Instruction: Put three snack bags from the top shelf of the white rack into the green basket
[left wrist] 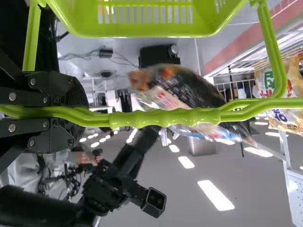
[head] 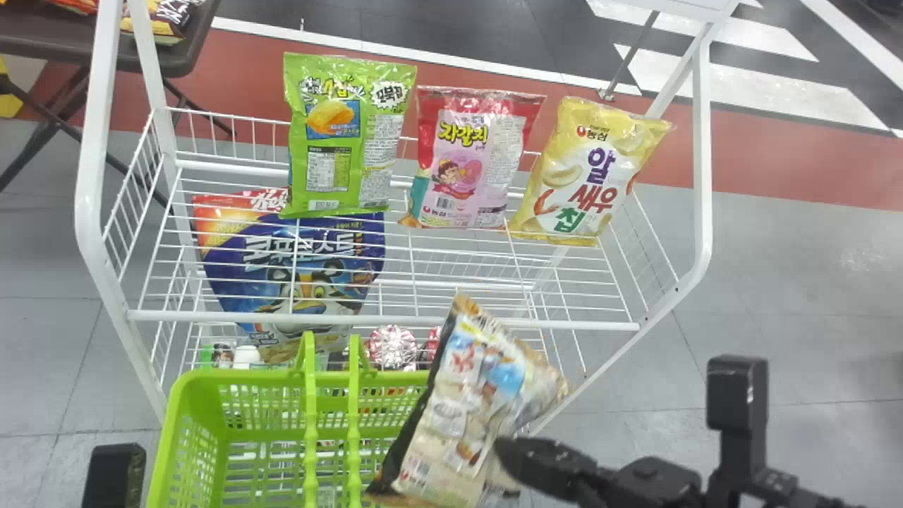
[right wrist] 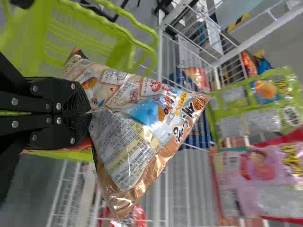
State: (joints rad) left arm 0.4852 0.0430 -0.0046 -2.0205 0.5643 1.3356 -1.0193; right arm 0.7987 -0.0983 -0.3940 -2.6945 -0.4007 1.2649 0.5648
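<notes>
The brown-and-black snack bag (head: 458, 416) hangs tilted over the right side of the green basket (head: 185, 423), with my right gripper (head: 518, 455) at its right edge. The right wrist view shows the right gripper (right wrist: 89, 111) shut on the crinkled bag (right wrist: 137, 127). A black part of my left arm (head: 113, 474) stands left of the basket. In the left wrist view my left gripper (left wrist: 83, 112) is shut on the green basket handles (left wrist: 161, 117). On the top shelf stand a green bag (head: 346, 134), a pink bag (head: 469, 159) and a yellow bag (head: 592, 173).
The white rack (head: 381, 319) stands behind the basket, its front rail crossing above the basket's far rim. A large blue bag (head: 296, 261) and red-and-white packages (head: 393, 347) lie on lower levels. A dark table (head: 42, 35) with snacks is at the back left.
</notes>
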